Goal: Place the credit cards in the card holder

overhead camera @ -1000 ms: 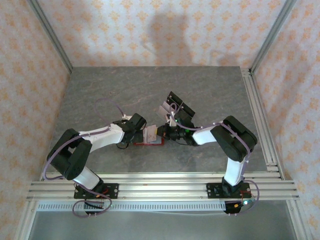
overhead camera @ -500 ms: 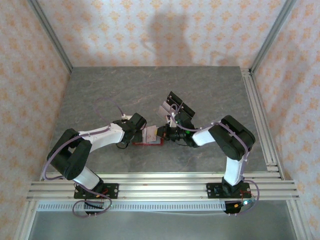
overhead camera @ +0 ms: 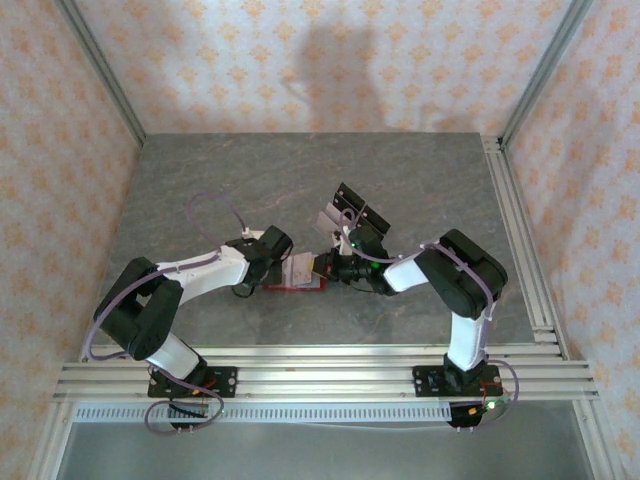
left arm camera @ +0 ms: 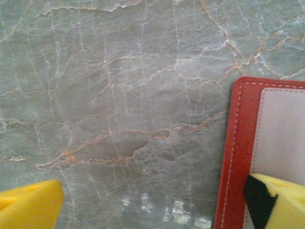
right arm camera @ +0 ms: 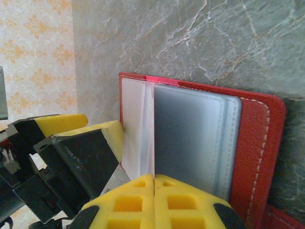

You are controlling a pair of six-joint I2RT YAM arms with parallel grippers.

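Two claws at work on one open wallet.

Left claw point(left arm camera: 152, 198): the jaws stand wide apart and grip nothing. One yellow foam pad point(left arm camera: 281, 205) presses down on the pale lining of the card holder point(left arm camera: 240, 143), and the other hangs over bare bench point(left arm camera: 119, 95) on the far side of the gap. I judge this placement deliberate, the pad pinning the holder flat so it cannot slide or fold shut.

Right claw point(right arm camera: 154, 191): the fingers are closed to a hairline seam, pinching a thin pale sheet that runs forward from the tips. I judge this sheet to be a credit card point(right arm camera: 138, 133), though it is seen nearly edge-on and could be a loose leaf of the holder. It stands tilted just ahead of the tips, its far edge against the holder's inside, next to the grey pocket point(right arm camera: 190, 138). The angle suits feeding an edge into a slot.

Materials:
- The holder is red grained leather-like skin with rounded corners and pale stitching along the border.
- The pocket is smooth, slightly cloudy plastic with a welded seam.
- The card is stiff, flat and matt.
- The bench is grey veined stone finish with a faint gloss, so it is likely slippery.
- My pads are soft, cut yellow foam on black backing.

The card is not yet seated.
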